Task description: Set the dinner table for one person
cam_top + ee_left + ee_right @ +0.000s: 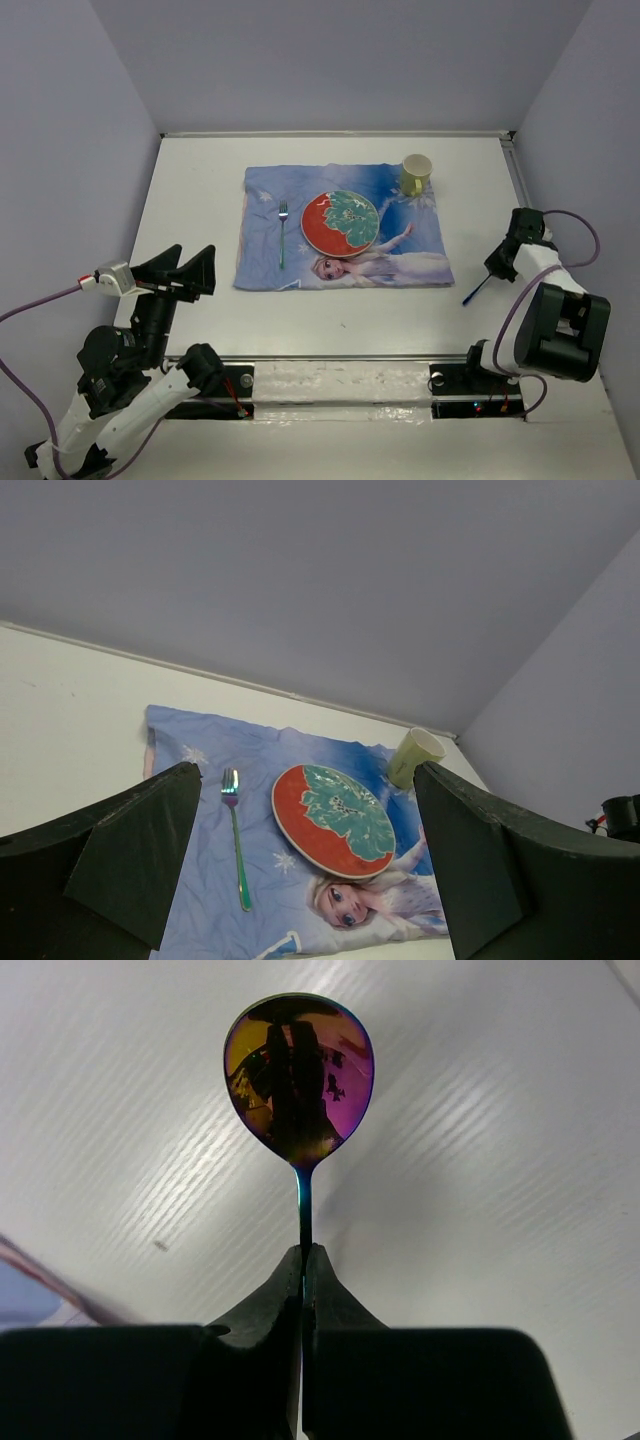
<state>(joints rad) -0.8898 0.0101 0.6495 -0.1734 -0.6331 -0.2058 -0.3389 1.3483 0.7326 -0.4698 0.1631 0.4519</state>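
R gripper [303, 1260] fills the bottom of its wrist view. Jaws are closed tight on the stem of the spoon [298, 1080], with no gap visible betw. the fingers. Spoon bowl projects past the fingertips; its finish is iridescent purple/gold and the stem is blue-green. In the top view the spoon slants down and leftward from the gripper, over bare table [200, 180] just right of the mat [265, 190], near the mat's near-right corner. Whether the spoon tip touches the table cannot be determined.

L gripper [308, 810] is fully open and holds nothing. It hangs above the near-left part of the table, well apart from the mat, with both fingers aimed toward the place setting.

Table is off-white and matte and takes up approx. the whole workspace. Grey walls stand on the left, far and right sides; both arm bases sit at the near edge.

Mat is blue cloth with a cartoon-princess print, slightly wrinkled, and lies flat at table centre. On the mat:
- Plate [340, 222]: round, red w/ green pattern, approx. mid-mat.
- Fork [283, 235]: left of the plate, not touching it, tines pointing far.
- Cup [415, 173]: yellow-green, upright, at the far-right corner.
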